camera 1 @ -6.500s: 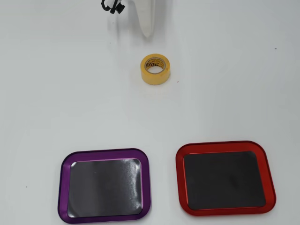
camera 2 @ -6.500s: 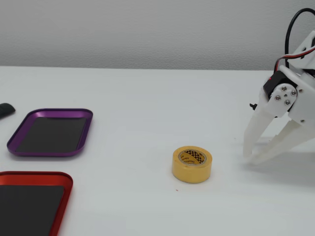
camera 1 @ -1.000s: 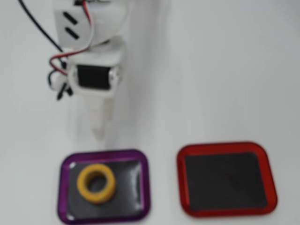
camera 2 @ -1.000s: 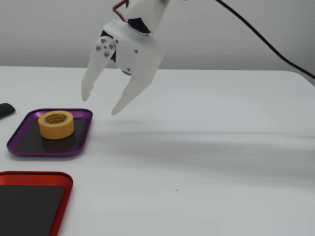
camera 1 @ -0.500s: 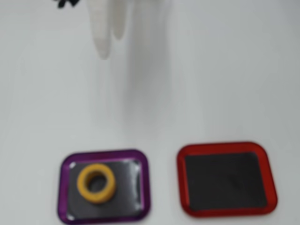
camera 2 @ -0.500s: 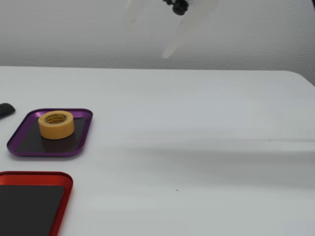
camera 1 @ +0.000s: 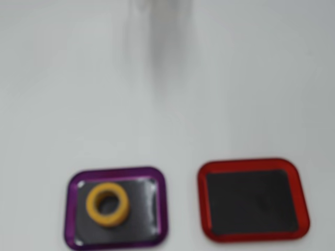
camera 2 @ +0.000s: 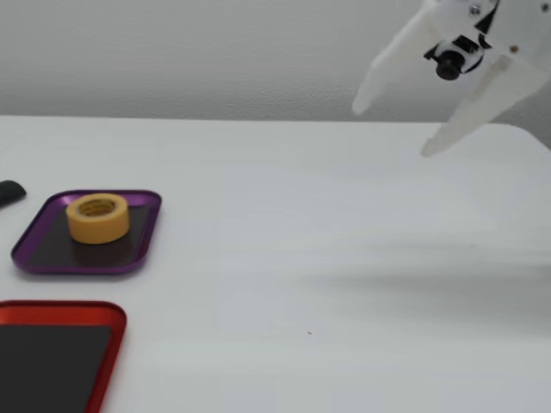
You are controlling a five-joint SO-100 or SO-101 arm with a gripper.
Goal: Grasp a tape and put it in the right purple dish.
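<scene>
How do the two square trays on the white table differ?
The purple-rimmed square tray holds a yellow roll of tape; the red-rimmed square tray holds nothing. In the overhead view, purple lies left, red right, and the red looks larger. Both share rounded corners and dark mats.

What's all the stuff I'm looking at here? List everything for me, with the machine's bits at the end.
tape: one, yellow roll, lying flat inside the purple tray
purple tray: one, purple rim with dark mat, left of the red tray in the overhead view
red tray: one, red rim with dark mat, empty
dark object: one, black, cut off at the fixed view's left edge, unidentifiable
table: one, white
gripper: one, white, open, raised above the table at upper right of the fixed view
</scene>
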